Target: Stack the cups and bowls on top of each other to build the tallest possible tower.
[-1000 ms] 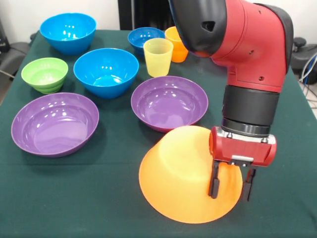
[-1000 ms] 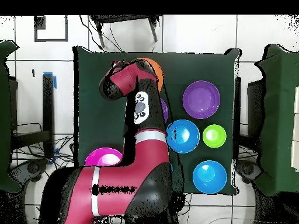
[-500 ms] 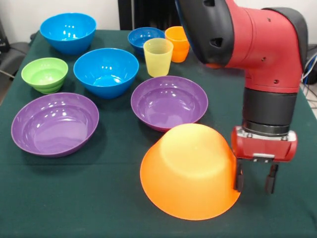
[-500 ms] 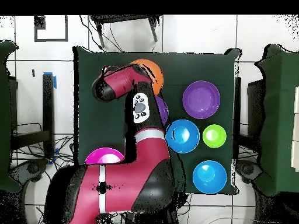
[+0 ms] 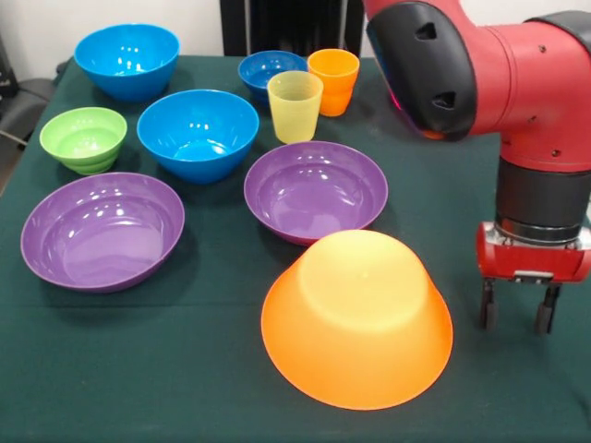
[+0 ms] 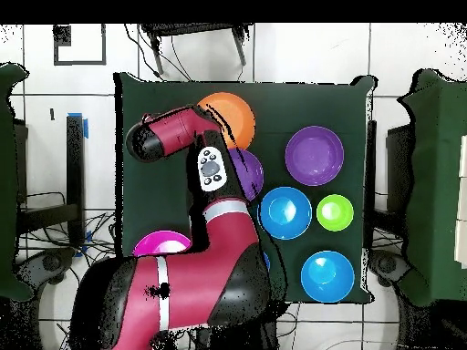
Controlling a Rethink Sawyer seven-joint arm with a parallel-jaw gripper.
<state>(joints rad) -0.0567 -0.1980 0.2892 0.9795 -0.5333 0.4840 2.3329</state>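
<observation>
The wide yellow-orange bowl (image 5: 355, 318) (image 6: 230, 117) lies upside down on the green cloth near the front edge, with nothing on it. My gripper (image 5: 515, 314) hangs open and empty just to its right, clear of the rim. Behind the bowl stand two purple bowls (image 5: 316, 191) (image 5: 102, 231), two bright blue bowls (image 5: 198, 134) (image 5: 126, 60), a green bowl (image 5: 83, 138) and a small dark blue bowl (image 5: 271, 69). All of these are upright. The yellow cup (image 5: 295, 106) and the orange cup (image 5: 332, 81) stand side by side at the back. The pink bowl (image 6: 160, 244) shows only in the overhead view, partly under the arm.
The arm's red body (image 5: 517, 83) fills the upper right of the front view. In the overhead view it covers part of one purple bowl (image 6: 248, 169). The table's edge (image 6: 119, 164) runs close to the arm's wrist.
My gripper let go of the yellow-orange bowl's rim and moved right, off the bowl. The bowl, tilted before, now rests upside down on the cloth.
</observation>
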